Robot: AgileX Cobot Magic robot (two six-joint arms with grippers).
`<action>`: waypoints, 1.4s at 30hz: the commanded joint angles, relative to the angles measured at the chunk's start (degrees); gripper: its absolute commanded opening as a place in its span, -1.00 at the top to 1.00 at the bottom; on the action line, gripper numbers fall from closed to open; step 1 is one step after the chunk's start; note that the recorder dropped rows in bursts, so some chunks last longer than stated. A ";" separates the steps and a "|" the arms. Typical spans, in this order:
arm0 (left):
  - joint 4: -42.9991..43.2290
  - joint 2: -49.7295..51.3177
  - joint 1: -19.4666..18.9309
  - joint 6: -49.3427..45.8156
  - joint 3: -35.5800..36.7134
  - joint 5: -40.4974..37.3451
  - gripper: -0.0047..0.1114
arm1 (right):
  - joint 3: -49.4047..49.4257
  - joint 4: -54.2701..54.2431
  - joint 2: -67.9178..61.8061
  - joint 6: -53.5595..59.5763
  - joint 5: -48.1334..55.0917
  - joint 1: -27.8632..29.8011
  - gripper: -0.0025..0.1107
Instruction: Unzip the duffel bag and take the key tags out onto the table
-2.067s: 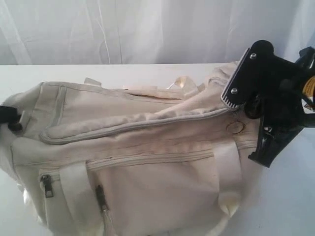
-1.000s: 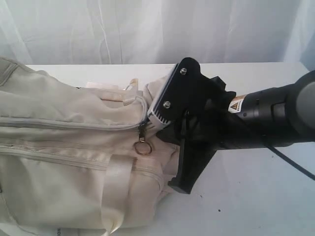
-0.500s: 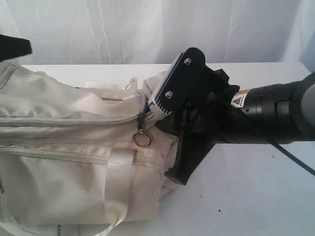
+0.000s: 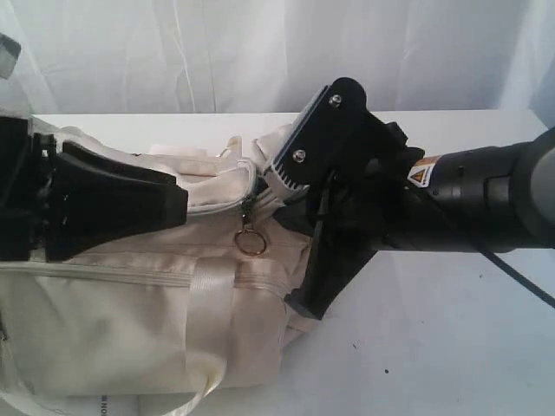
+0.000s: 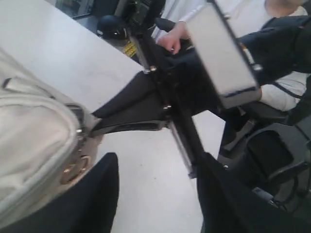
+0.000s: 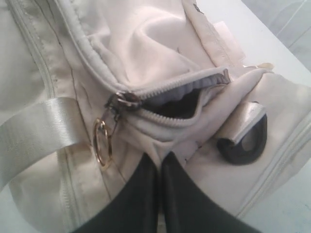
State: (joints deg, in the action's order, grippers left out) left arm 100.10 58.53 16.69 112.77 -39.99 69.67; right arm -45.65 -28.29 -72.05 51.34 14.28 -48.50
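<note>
We read the duffel bag [image 4: 130, 321] as plain cream. Webbing strap [image 4: 204, 321] is a glossier ivory. Zip tape [image 6: 160, 90] light grey, lining [image 6: 177, 104] dark grey, pull ring [image 6: 95, 141] brass-gold. Left gripper [image 5: 155, 165] and right gripper [image 6: 158, 158] matte black. Arm label [image 4: 422, 173] white with an orange triangle. Table [image 4: 434, 347] white, curtain [image 4: 217, 52] white.
</note>
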 commanded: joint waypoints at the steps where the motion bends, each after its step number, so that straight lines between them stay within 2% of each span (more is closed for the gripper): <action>1: -0.15 -3.25 4.70 -0.59 3.10 -6.85 0.00 | -0.57 -0.62 1.13 -0.58 -5.61 0.29 0.96; 5: -0.15 -3.11 9.48 -4.77 10.21 -18.90 0.00 | -0.57 -0.62 1.13 -0.58 -5.61 0.29 0.96; 6: -1.97 -3.11 10.81 -7.34 11.59 -21.50 0.00 | -0.57 -0.77 1.13 -0.69 -5.61 0.29 0.96; 8: -11.35 -3.11 13.65 -18.05 13.96 -27.01 0.00 | -0.57 -0.77 1.13 -2.37 -5.61 0.29 0.96; 11: -17.50 -3.11 16.07 -27.96 15.04 -32.43 0.00 | -0.57 -0.77 1.13 -2.90 -5.61 0.29 0.96; 15: -24.24 -2.50 17.76 -40.90 15.40 -34.48 0.00 | -0.57 -0.77 1.13 -3.01 -5.51 0.29 0.96; 21: -31.79 3.71 18.26 -54.43 15.40 -32.80 0.00 | -0.57 -0.77 1.13 -3.63 -5.39 0.29 0.96; 27: -45.05 9.91 18.26 -68.11 15.40 -28.66 0.00 | -0.57 -0.77 1.13 -3.63 -5.39 0.29 0.96; 32: -50.17 14.02 18.26 -73.13 15.18 -19.73 0.00 | -0.57 -0.77 1.13 -3.63 -5.39 0.29 0.96; 42: -56.49 19.64 18.26 -78.62 15.18 -8.83 0.00 | -0.57 -0.77 1.13 -3.63 -2.78 0.29 0.96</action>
State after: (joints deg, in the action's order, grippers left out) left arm 44.94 77.45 34.65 35.63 -25.07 56.30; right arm -45.65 -28.29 -72.05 48.18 13.48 -48.50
